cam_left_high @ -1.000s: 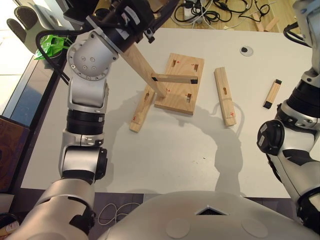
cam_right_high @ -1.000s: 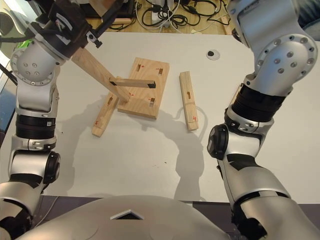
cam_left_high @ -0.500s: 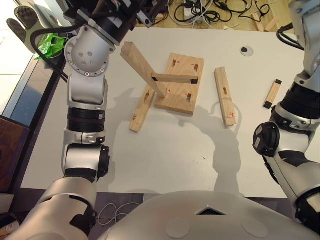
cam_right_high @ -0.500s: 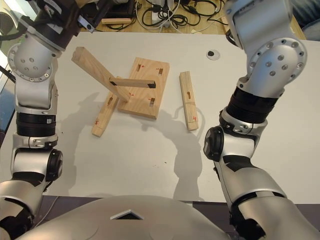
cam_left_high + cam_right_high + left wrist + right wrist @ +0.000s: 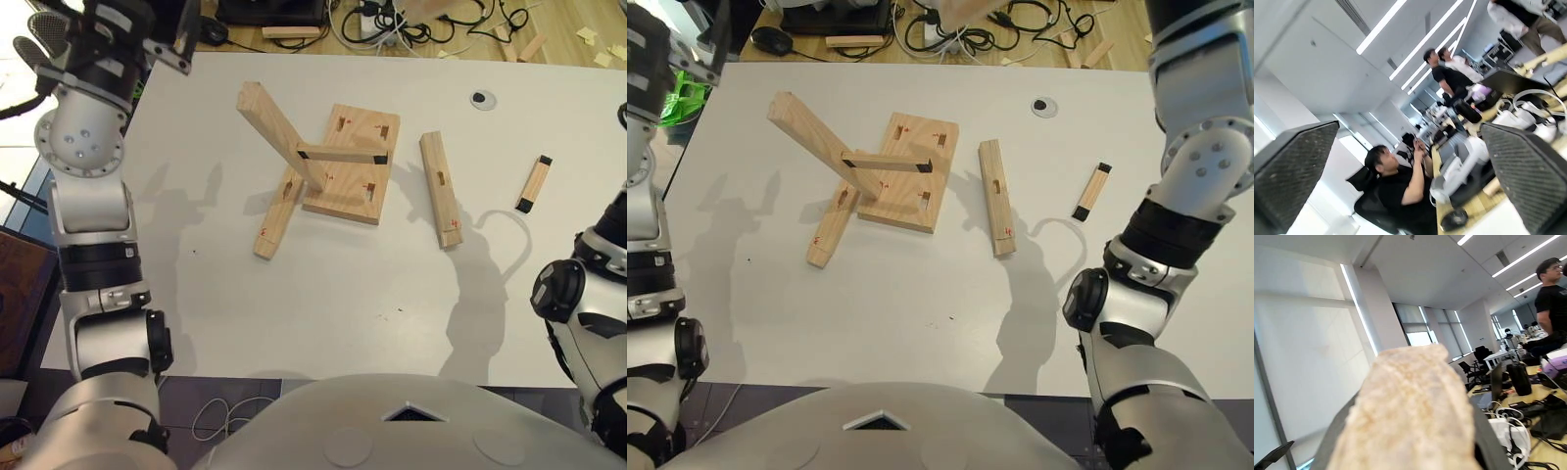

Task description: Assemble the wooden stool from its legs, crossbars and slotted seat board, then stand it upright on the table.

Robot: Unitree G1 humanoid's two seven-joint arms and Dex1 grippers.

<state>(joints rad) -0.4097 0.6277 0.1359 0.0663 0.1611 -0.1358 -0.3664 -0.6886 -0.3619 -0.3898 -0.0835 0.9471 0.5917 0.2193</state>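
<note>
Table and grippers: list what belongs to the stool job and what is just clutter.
Stool job: slotted seat board; tilted leg meeting a crossbar; leg lying left of the board; leg lying right of it; black-tipped crossbar; wooden piece in the right gripper.
Clutter: small black disc; cables; computer mouse.

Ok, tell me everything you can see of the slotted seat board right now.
The seat board is a flat rectangle of pale wood lying a little askew on the white table. Three open slots show in its face, with red marks beside them. One leg stands tilted at its near-left corner, and a black-tipped crossbar reaches from it over the board. A second leg lies close beside its left edge.
</note>
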